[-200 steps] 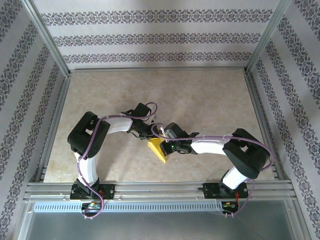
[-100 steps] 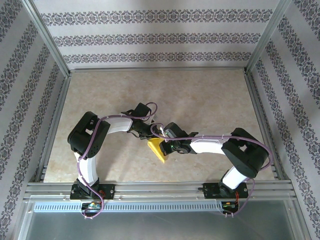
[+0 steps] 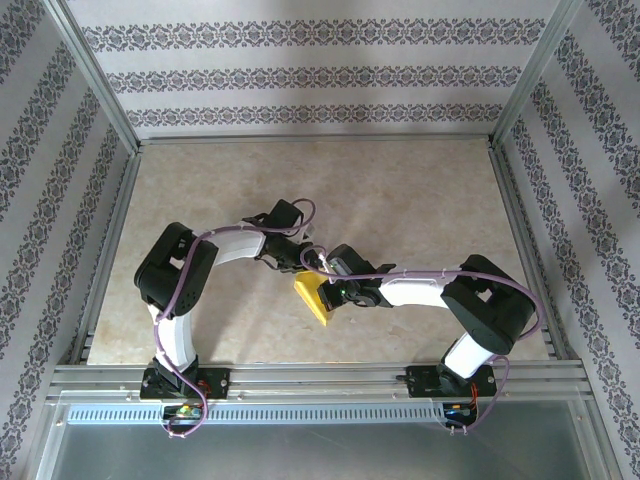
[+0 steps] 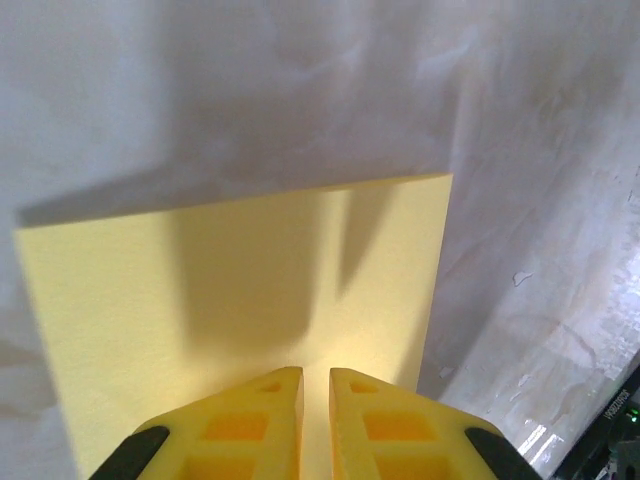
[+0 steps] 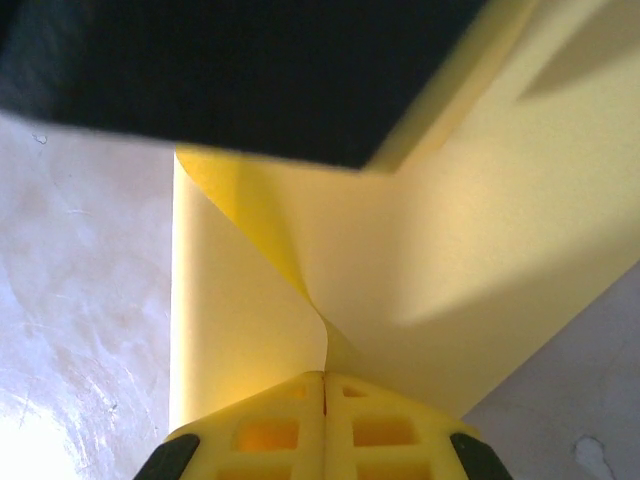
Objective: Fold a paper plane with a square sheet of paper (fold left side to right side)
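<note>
Right gripper: yellow fingers pressed flush together, seam closed, pinching an edge of the yellow sheet. From the pinch a flap of the sheet lifts and twists up toward a dark blurred shape across the top of the right wrist view; cannot tell what that shape is. Left gripper: fingers parted by a narrow slit, nothing seen between them. The yellow sheet lies flat just beyond the tips and carries their shadow. Whether the tips touch it cannot be told. The left wrist view gives the sheet's straight far edge and a clean right corner on the pale marbled table, plus a green light on dark hardware at the lower right edge. The top view shows neither the lifted flap nor the slit: there the yellow sheet is a small wedge near the table's middle, closer to the near rail than the far wall, half covered by both wrists. Left gripper sits at the wedge's far-left side, right gripper at its right side. The left arm rises from its near-left base, elbow bent out left, white forearm running right and far. The right arm has its elbow out right, forearm reaching left. Purple cables loop along both. Patterned wallpaper is on three sides.
</note>
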Controlling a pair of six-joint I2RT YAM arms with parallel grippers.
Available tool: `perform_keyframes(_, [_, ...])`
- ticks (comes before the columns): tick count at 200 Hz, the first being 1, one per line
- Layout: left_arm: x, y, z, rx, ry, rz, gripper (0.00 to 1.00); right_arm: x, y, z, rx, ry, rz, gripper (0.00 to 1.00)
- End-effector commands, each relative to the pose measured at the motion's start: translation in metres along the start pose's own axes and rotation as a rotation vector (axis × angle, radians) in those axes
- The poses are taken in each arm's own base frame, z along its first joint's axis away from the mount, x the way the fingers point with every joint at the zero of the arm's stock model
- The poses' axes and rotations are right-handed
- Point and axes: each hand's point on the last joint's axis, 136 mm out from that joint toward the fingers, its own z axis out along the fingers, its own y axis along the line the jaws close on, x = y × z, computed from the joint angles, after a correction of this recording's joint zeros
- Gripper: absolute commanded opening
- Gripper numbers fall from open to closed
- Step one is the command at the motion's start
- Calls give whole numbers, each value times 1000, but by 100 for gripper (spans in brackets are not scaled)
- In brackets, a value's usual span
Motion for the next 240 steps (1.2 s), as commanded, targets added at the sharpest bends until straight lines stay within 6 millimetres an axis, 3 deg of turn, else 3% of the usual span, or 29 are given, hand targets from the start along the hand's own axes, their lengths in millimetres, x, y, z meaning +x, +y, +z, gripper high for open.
perform_keyframes(1, [-11,7,-35,-30,-64,12,15,22,-14,5,43,83,16,0])
perform_keyframes(37, [7,19,-59,0,-124,-10,12,21,-13,5,40,80,18,0])
perform_keyframes(88, [42,-2,-68,210,-217,-41,8,22,-14,7,43,85,21,0])
perform_keyframes(137, [59,-25,-49,289,-186,-40,7,23,-15,8,47,96,24,0])
perform_keyframes(198, [61,-28,-15,260,-124,-32,7,24,-16,8,50,101,23,0])
perform_keyframes(240, [61,-25,-6,248,-112,-41,7,24,-16,7,56,102,20,0])
